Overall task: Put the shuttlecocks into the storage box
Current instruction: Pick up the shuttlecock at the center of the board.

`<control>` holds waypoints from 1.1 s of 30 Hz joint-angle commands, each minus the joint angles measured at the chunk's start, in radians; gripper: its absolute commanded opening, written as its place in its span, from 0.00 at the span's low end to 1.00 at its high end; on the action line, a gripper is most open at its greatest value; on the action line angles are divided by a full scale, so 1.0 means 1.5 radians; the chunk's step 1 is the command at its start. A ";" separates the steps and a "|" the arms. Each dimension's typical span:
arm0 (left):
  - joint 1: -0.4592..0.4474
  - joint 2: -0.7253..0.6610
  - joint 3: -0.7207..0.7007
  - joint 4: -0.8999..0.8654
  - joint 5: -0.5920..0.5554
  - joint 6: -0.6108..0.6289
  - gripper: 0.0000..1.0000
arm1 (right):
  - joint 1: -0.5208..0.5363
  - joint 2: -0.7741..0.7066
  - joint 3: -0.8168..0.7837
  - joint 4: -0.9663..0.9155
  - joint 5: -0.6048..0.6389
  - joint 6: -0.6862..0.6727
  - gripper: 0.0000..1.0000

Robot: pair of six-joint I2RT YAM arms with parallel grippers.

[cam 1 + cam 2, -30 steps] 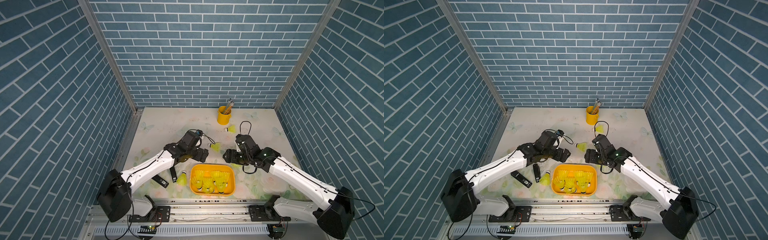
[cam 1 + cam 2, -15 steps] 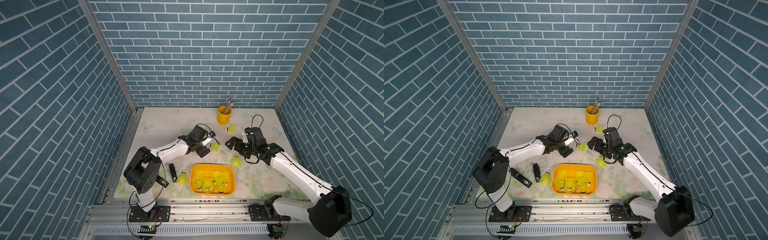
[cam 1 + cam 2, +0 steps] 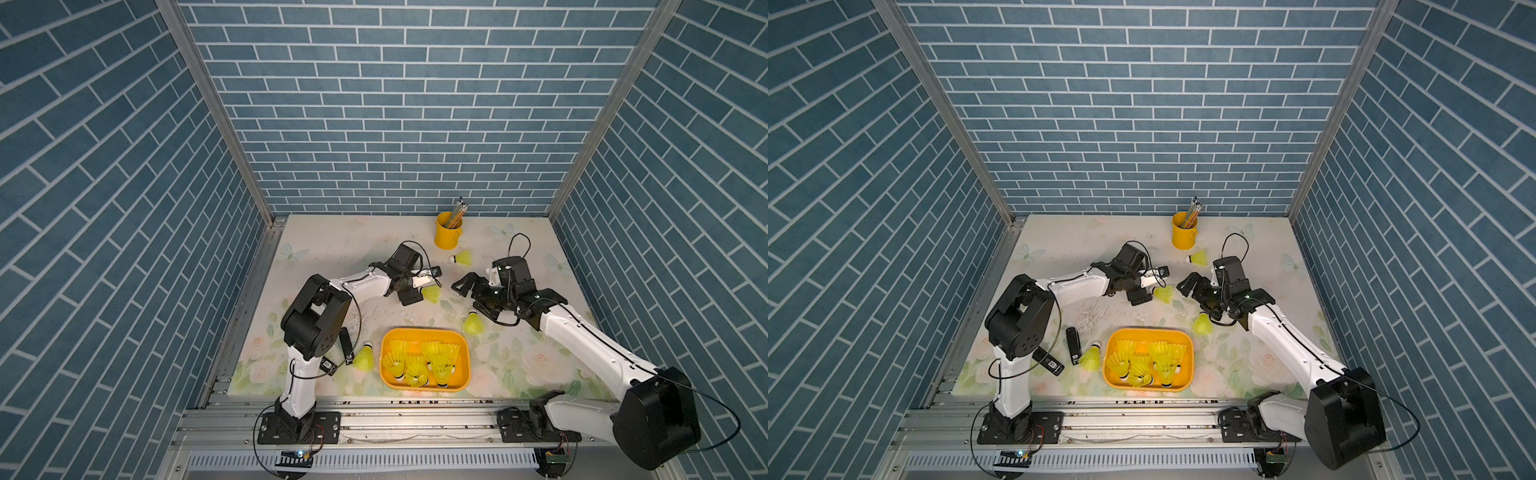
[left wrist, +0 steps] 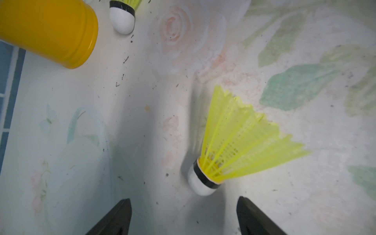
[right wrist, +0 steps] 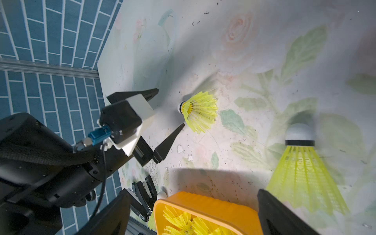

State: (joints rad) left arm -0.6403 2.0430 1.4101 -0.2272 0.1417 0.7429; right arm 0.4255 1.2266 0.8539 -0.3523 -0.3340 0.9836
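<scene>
Yellow cup (image 4: 46, 26) in left wrist view, storage box (image 5: 203, 205) in right's, left fingers (image 4: 116, 219) and right fingers (image 5: 280, 215) parted, holding nothing.

pencil cup (image 4: 48, 30) cropped by edge, storage box (image 5: 203, 203) partly cut off

Both top views look steeply down from the front on the whole table (image 3: 332, 249). Wrist views, close above it, share one shuttlecock (image 4: 234, 142).
</scene>
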 commanded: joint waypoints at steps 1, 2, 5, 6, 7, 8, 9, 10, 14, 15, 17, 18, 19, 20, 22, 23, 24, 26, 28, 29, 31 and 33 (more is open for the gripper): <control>0.001 0.032 0.032 -0.054 0.039 0.052 0.86 | -0.012 0.010 -0.003 -0.023 0.025 0.051 1.00; 0.002 0.037 0.032 -0.060 0.042 0.059 0.85 | -0.016 0.013 -0.002 -0.028 0.026 0.057 1.00; 0.002 0.043 0.025 -0.055 0.058 0.064 0.81 | -0.023 0.022 0.002 -0.029 0.022 0.061 1.00; 0.001 0.052 0.034 -0.064 0.060 0.063 0.79 | -0.023 0.024 0.002 -0.029 0.023 0.062 1.00; 0.001 0.060 0.042 -0.072 0.061 0.061 0.77 | -0.024 0.024 0.001 -0.029 0.023 0.064 1.00; 0.000 0.068 0.049 -0.076 0.061 0.059 0.75 | -0.024 0.024 0.001 -0.029 0.022 0.066 1.00; 0.000 0.073 0.054 -0.077 0.064 0.057 0.74 | -0.024 0.023 0.002 -0.030 0.022 0.066 1.00; -0.001 0.078 0.059 -0.077 0.068 0.055 0.73 | -0.024 0.021 0.002 -0.029 0.023 0.067 0.99; -0.006 0.097 0.078 -0.083 0.069 0.049 0.69 | -0.025 0.014 -0.001 -0.030 0.027 0.068 0.99; -0.007 0.102 0.080 -0.085 0.071 0.047 0.67 | -0.026 0.013 -0.004 -0.032 0.026 0.069 0.99; -0.008 0.108 0.080 -0.084 0.075 0.045 0.61 | -0.027 0.011 -0.009 -0.029 0.022 0.072 1.00; -0.010 0.111 0.083 -0.086 0.076 0.042 0.58 | -0.027 0.010 -0.011 -0.028 0.022 0.074 1.00; -0.010 0.113 0.085 -0.088 0.078 0.039 0.56 | -0.028 0.009 -0.012 -0.026 0.023 0.076 1.00; -0.010 0.115 0.085 -0.090 0.078 0.037 0.56 | -0.029 0.008 -0.013 -0.024 0.022 0.078 1.00; -0.010 0.115 0.082 -0.091 0.081 0.035 0.46 | -0.030 0.007 -0.014 -0.019 0.022 0.081 1.00; -0.010 0.113 0.079 -0.090 0.081 0.034 0.41 | -0.031 0.006 -0.013 -0.017 0.023 0.082 1.00; -0.010 0.112 0.076 -0.088 0.082 0.030 0.37 | -0.032 0.007 -0.013 -0.018 0.023 0.084 1.00; -0.011 0.108 0.070 -0.086 0.083 0.024 0.32 | -0.033 0.007 -0.014 -0.015 0.023 0.085 1.00; -0.011 0.105 0.064 -0.083 0.082 0.014 0.27 | -0.034 0.009 -0.014 -0.016 0.023 0.084 1.00; -0.011 0.102 0.060 -0.078 0.080 0.009 0.27 | -0.034 0.009 -0.014 -0.015 0.022 0.084 1.00; -0.011 0.091 0.044 -0.065 0.078 -0.001 0.25 | -0.034 0.006 -0.014 -0.016 0.024 0.081 1.00; -0.011 0.076 0.025 -0.046 0.075 -0.016 0.24 | -0.035 0.002 -0.013 -0.018 0.032 0.070 1.00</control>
State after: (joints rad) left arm -0.6529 2.1639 1.5024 -0.2600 0.2569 0.7593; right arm 0.3782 1.2556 0.8402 -0.3775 -0.3096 1.0931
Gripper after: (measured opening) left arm 0.315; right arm 0.993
